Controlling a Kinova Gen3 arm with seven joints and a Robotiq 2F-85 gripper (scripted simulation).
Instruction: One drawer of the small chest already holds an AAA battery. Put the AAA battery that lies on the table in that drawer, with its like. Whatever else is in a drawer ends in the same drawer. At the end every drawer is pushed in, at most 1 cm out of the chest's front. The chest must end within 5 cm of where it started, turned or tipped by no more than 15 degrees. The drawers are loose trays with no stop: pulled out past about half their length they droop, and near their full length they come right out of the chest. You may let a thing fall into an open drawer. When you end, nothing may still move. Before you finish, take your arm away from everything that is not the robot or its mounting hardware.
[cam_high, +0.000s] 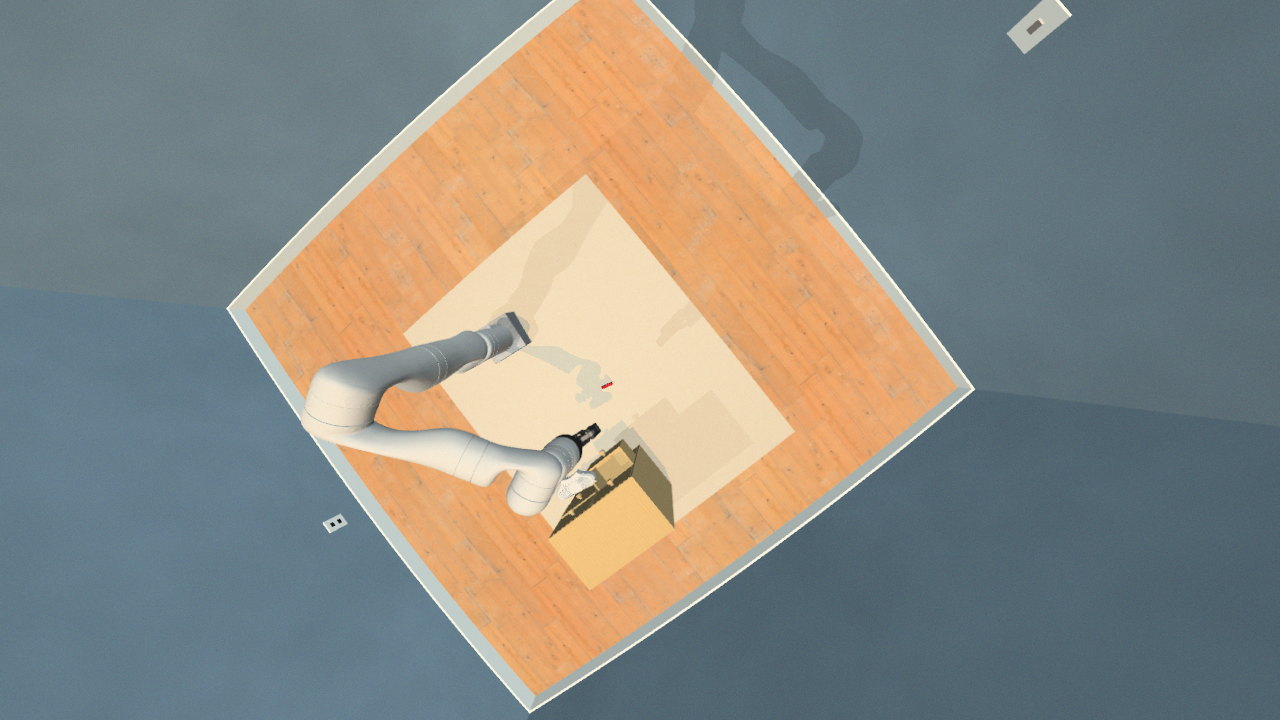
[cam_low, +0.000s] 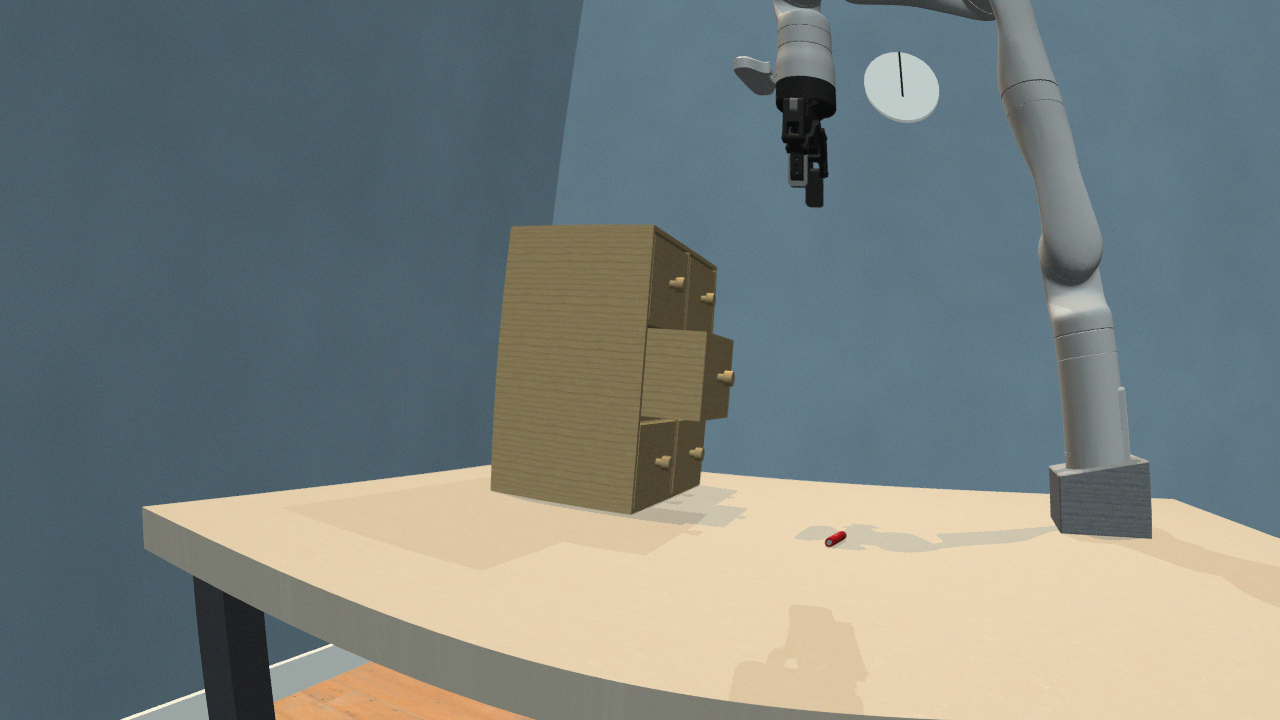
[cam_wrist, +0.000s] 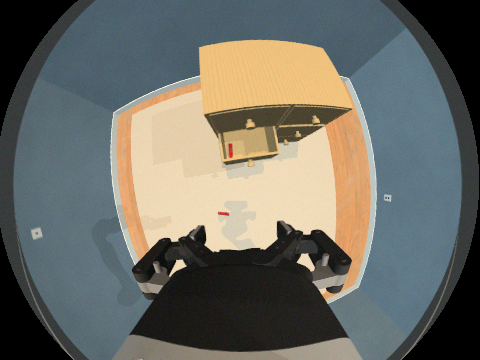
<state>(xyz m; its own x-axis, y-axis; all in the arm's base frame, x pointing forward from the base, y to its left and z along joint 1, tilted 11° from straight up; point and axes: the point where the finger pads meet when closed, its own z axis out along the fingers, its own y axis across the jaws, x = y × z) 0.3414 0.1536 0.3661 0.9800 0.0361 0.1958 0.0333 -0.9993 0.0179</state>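
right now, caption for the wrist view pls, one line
Open gripper above the table, one AAA battery lying there, another inside the chest's pulled-out drawer

The arm is cut off by the exterior picture's top edge.

The boxy tan chest looks wooden, matt and finely grained; beneath it, the pale cream tabletop looks smooth.

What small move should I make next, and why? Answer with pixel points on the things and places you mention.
I'd probably ease the gripper (cam_high: 592, 431) (cam_low: 809, 195) (cam_wrist: 241, 231) over and down toward the loose battery (cam_high: 606, 385) (cam_low: 835, 539) (cam_wrist: 223, 214): its fingers are open and empty, well above the table (cam_high: 626, 295) (cam_low: 626, 582) (cam_wrist: 175, 200), and the open drawer (cam_high: 614, 462) (cam_low: 675, 374) (cam_wrist: 257, 142) already shows a matching red battery (cam_wrist: 230, 150).
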